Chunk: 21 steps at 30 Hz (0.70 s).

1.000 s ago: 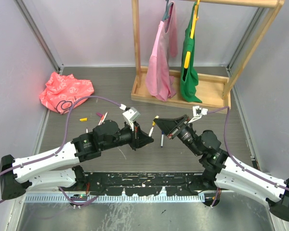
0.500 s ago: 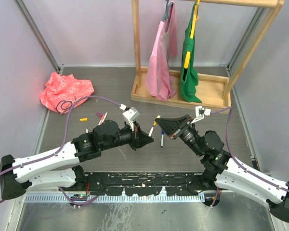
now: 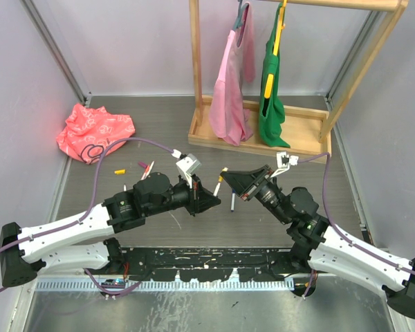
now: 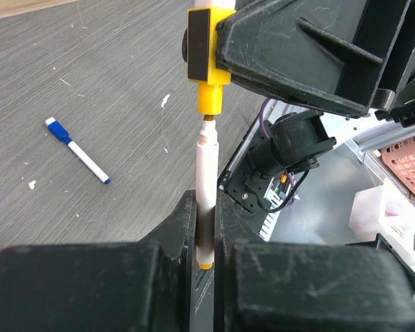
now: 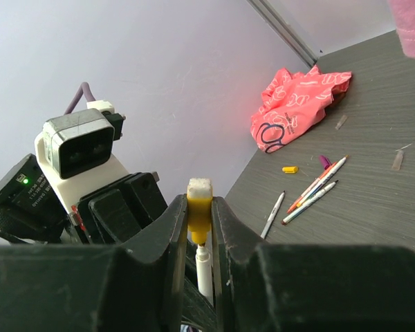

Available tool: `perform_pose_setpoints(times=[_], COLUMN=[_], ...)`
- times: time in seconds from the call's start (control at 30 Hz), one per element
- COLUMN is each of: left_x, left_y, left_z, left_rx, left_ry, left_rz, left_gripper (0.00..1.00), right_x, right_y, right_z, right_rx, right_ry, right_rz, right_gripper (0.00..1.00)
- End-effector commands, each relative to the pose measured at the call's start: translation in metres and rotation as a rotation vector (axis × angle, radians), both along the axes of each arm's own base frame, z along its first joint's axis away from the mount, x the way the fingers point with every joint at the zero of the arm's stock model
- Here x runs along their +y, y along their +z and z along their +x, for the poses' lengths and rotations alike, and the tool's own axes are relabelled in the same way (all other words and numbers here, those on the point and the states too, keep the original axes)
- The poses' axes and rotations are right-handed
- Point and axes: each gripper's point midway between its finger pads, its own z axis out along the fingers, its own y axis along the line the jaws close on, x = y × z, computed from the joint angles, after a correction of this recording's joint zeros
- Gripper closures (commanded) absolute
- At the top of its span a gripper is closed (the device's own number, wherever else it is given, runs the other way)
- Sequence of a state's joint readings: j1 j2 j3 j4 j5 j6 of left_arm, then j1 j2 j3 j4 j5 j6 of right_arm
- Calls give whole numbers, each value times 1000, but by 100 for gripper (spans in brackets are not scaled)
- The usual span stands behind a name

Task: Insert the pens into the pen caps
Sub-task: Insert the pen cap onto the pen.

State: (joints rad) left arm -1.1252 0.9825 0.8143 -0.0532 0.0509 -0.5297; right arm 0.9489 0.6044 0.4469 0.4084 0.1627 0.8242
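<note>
Yellow cap [image 4: 210, 98] pinched by right claw [image 5: 200, 221], white pen [image 4: 205, 166] pinched by left claw [image 4: 205, 228]

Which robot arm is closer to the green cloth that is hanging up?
Right. The right arm lies just in front of the hanging green cloth, slightly to its right. The left arm is farther off, toward the front left.

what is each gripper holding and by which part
Left gripper clamps the yellow pen by the rear of its white barrel. Right gripper pinches the yellow cap by its sides, open end facing the pen tip.
</note>
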Motion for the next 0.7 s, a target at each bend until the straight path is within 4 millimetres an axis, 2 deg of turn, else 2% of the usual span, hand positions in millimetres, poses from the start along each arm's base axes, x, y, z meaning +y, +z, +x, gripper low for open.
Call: perform_pose_setpoints(times=[0.0, 0.37, 0.67], left_x=[-6, -5, -5], left_y=[28, 28, 27], left_z=[2, 3, 4], left_rx=[-52, -51, -47], left_ry=[-4, 3, 10], left_rz=[-79, -79, -74], left_gripper=[100, 100, 100], right_x=[-2, -2, 10], right_y=[27, 23, 17], right_z=[-5, -7, -13], right_rx=[-39, -35, -36], right_ry=[17, 24, 89], right_rz=[53, 39, 2], right_gripper=[100, 100, 100])
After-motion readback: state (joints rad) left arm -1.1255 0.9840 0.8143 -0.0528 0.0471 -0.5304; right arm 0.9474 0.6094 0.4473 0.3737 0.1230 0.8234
